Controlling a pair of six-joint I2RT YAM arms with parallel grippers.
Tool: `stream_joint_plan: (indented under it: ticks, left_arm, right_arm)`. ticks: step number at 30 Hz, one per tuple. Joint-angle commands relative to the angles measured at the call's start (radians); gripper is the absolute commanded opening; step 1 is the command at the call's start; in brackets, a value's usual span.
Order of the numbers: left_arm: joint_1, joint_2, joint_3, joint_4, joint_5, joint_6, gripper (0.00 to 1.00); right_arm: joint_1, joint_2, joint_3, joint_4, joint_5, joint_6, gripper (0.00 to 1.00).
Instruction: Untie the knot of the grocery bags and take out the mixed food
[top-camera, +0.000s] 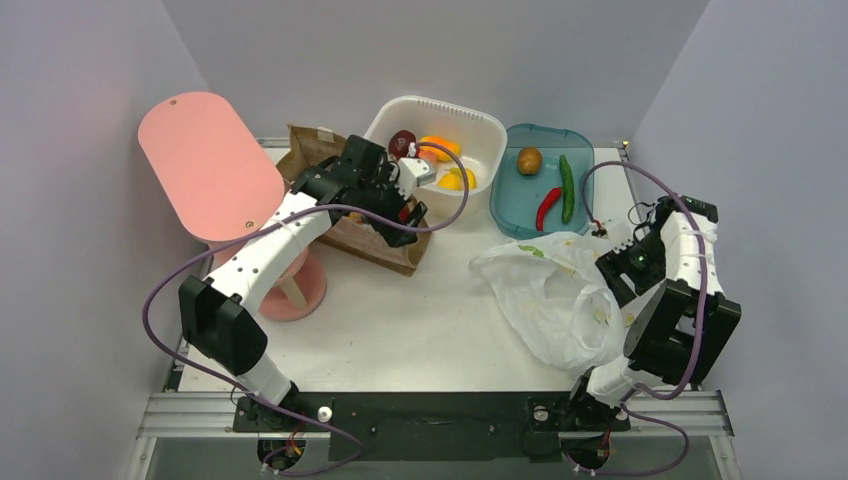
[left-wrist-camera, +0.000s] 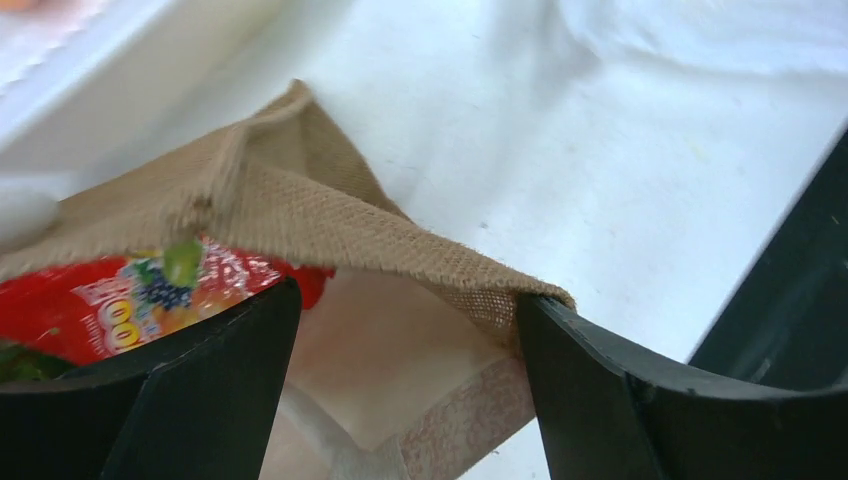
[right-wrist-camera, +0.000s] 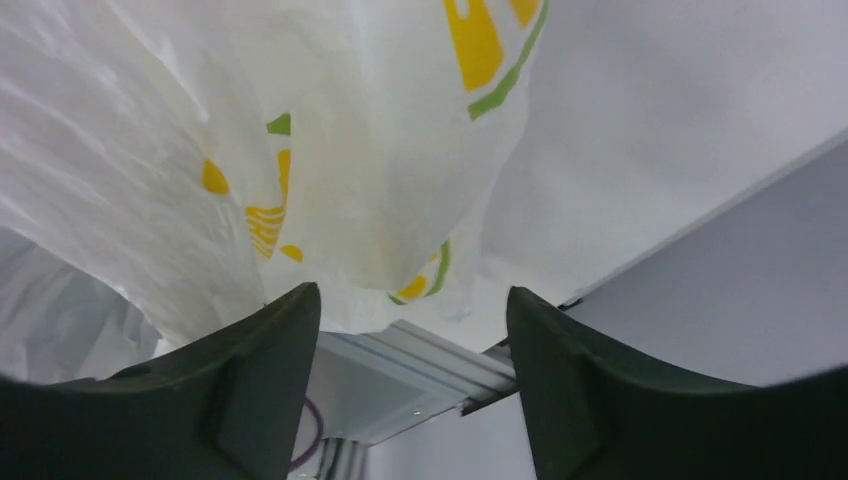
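The left gripper (left-wrist-camera: 410, 300), jaws apart, hovers over the brown bag (top-camera: 380, 248) at eleven o'clock. The grocery bag (top-camera: 545, 295) slumps at four o'clock; the right gripper (right-wrist-camera: 412, 300) gapes beside it, gripping nothing. Emptying seems underway; next, pinch the plastic.

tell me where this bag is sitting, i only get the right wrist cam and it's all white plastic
Observer: The white plastic bag lies crumpled on the right side of the table, just on the near side of a teal tray.
Operator: anything in that tray
Observer: A cucumber, a red pepper and a round brown fruit.
Operator: where's the left arm
Observer: The left gripper is open at the rim of a brown woven bag, with a red packet showing inside.
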Motion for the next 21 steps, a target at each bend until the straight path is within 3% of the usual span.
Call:
stream_joint_plan:
  ticks: [1,7,13,17,21]
  left_arm:
    - [-0.064,-0.034,-0.015,-0.122,0.227,0.063,0.77]
    - [-0.120,-0.039,-0.040,-0.207,0.362,0.148,0.71]
    - [-0.184,-0.097,-0.082,-0.249,0.458,0.267,0.71]
    - [-0.181,-0.147,-0.087,-0.241,0.456,0.313,0.71]
    - [-0.107,-0.240,-0.086,-0.116,0.432,0.194,0.72]
  right_arm:
    - [-0.005,0.028,0.209,-0.182,-0.079,-0.050,0.77]
    - [0.001,0.015,0.380,-0.243,-0.238,0.036,0.89]
    - [0.069,-0.038,0.439,-0.236,-0.411,0.132,0.89]
    - [0.196,-0.074,0.472,-0.091,-0.478,0.331,0.89]
    - [0.332,-0.104,0.455,0.131,-0.453,0.558,0.89]
